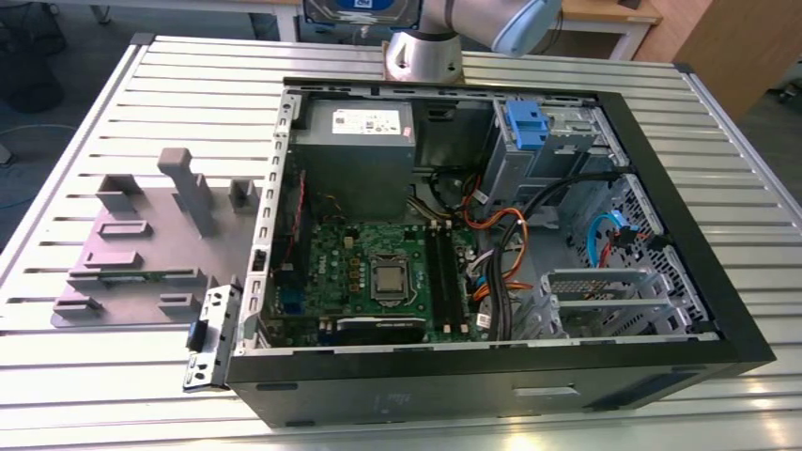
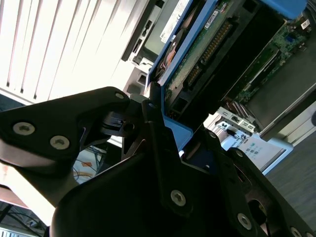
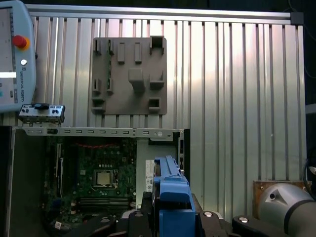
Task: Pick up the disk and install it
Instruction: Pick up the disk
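Observation:
The disk (image 1: 362,8), a silver drive with a white-and-blue label in a blue carrier, hangs at the far edge of the table, above and behind the open computer case (image 1: 501,376). My gripper (image 3: 172,219) is shut on the disk. In the first wrist view the carrier's blue edge (image 3: 172,190) stands up between the black fingers. The second wrist view shows the disk's green circuit-board underside (image 2: 207,44) and a black finger (image 2: 159,131) pressed against the blue frame. The grey drive bay with its blue latch (image 1: 524,122) sits in the case's far corner on the exterior view's right.
A grey power supply (image 1: 357,122) fills the case's far corner on the exterior view's left, with the green motherboard (image 1: 376,272) and loose cables (image 1: 501,235) in front of it. A grey fixture plate (image 1: 138,244) and a small metal bracket (image 1: 210,334) lie beside the case. A teach pendant (image 3: 12,54) rests at the table edge.

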{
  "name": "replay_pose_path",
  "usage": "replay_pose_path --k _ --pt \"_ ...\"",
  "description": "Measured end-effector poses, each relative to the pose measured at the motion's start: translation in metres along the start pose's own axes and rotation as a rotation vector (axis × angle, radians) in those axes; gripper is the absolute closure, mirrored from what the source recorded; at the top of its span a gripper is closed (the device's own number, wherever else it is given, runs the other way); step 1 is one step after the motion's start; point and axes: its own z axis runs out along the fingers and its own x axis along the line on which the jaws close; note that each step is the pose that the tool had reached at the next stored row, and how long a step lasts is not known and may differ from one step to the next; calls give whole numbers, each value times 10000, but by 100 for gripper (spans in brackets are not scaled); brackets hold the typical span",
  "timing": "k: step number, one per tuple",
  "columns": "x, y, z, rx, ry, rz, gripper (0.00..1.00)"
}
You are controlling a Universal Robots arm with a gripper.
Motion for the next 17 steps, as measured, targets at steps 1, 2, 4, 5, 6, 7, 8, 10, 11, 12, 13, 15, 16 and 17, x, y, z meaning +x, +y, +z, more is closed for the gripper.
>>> replay_pose_path --k 1,2,4,5,6,7,8,10,11,12,13,15,16,17 --pt "0 -8 0 0 -1 0 63" --pt "0 -17 -1 -1 -1 0 63" --pt "0 -34 -2 -3 0 0 63" --pt "0 -44 -3 -4 0 0 63" --pt "0 -52 -3 -5 0 0 63" --pt "0 -61 -4 -6 0 0 63" --pt "0 -69 -5 -6 0 0 63" --pt "0 -87 -5 -8 0 0 63" --pt "0 -95 -6 -8 0 0 63" --pt "0 -104 -7 -9 0 0 63" --pt "0 -112 -7 -10 0 1 63" --pt "0 -129 -8 -12 0 1 63" --pt "0 -138 -9 -12 0 1 63" --pt "0 -147 -9 -13 0 1 63"
